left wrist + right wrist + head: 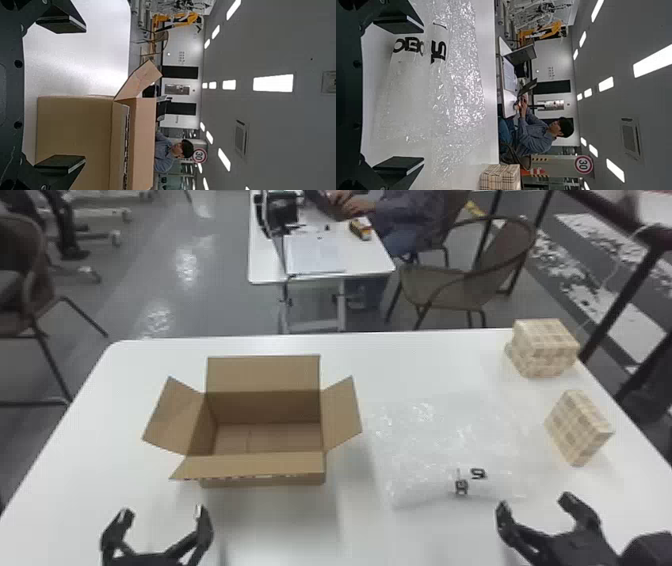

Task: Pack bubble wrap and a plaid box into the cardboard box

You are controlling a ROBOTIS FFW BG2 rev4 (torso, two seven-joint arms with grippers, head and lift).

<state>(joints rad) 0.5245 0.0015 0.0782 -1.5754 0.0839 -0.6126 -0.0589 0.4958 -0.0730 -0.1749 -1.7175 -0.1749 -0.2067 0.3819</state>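
Left hand (162, 512) and right hand (535, 503) gape wide, empty, with one bubble wrap sheet (440, 440) between one cardboard box (260, 466) and at least two plaid boxes (575, 427).

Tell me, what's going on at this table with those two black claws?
Nothing is being handled right now: the robot's left gripper and right gripper are both empty, jaws open, at the near side of the table. The job is to pack bubble wrap and a plaid box into the cardboard box. That one has its flaps open with nothing to be seen inside, while the wrap and plaid box lie to its right.
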